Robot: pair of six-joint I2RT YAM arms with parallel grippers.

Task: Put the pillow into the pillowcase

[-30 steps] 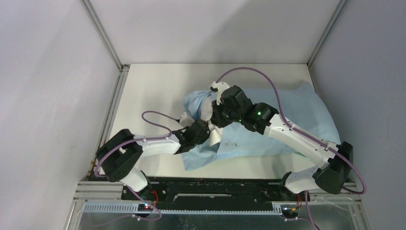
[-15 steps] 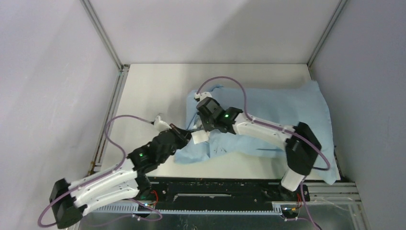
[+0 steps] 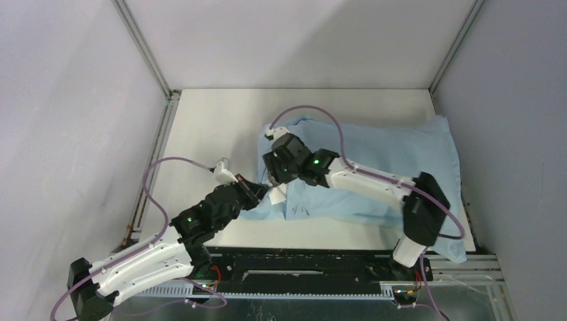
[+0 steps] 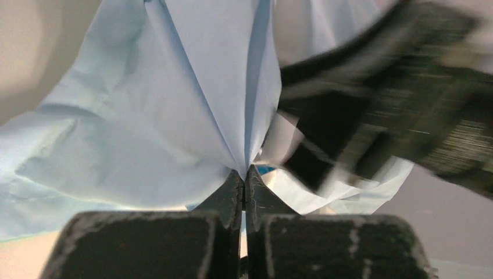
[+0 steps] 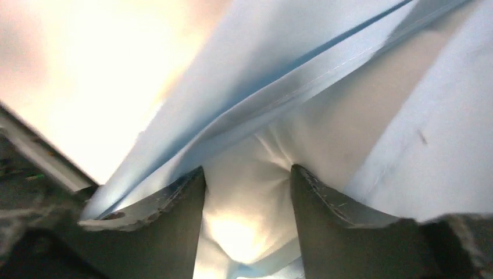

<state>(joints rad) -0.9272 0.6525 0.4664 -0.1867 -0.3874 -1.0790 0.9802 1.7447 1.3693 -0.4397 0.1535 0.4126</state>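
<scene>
The left fingers (image 4: 231,197) are clenched on a gathered fold of the light blue pillowcase (image 4: 174,99), at its near-left edge above the table (image 3: 214,120). The right fingers (image 5: 174,215) stand parted, with the cream pillow (image 5: 256,174) bulging between them beneath the blue hem.

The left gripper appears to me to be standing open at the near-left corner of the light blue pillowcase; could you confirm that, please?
Not quite: the left gripper is shut, not open. Its jaws are closed on a fold of the light blue pillowcase, as the left wrist view shows. It is indeed at the pillowcase's near-left corner.
</scene>
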